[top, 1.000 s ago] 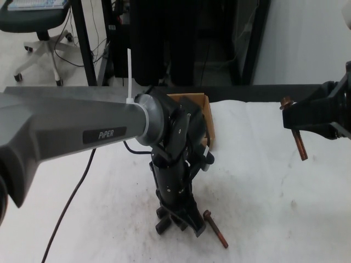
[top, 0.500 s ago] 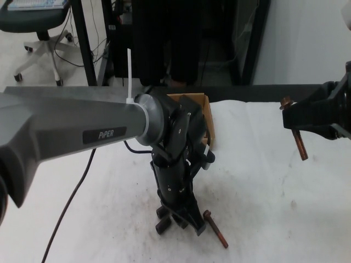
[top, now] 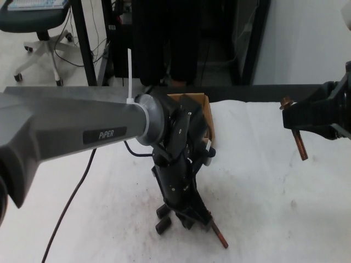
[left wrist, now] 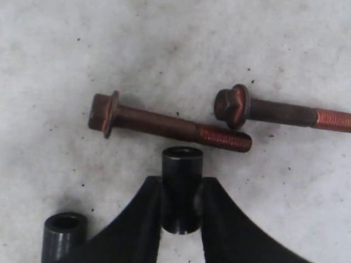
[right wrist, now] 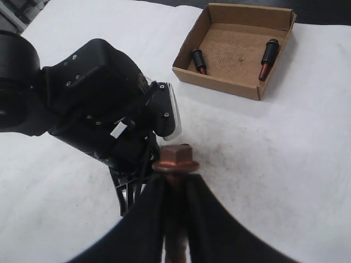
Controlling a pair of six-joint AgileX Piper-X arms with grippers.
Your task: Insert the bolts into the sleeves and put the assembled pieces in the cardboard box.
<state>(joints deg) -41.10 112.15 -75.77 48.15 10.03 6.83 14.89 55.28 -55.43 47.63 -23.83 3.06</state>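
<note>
High view: left gripper low on the bench, right gripper well apart, clamping a bolt. Left wrist view: left gripper pinches a black sleeve; two loose bolts lie just past its tips. Right wrist view: cardboard box far ahead, holding two assembled pieces.

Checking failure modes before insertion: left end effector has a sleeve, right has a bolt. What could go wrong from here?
1. The sleeve is pinched in the left end effector with a loose bolt lying close by; lifting may knock it.
2. The right end effector grips its bolt just under the head, so the shank may tilt off axis during insertion.
</note>
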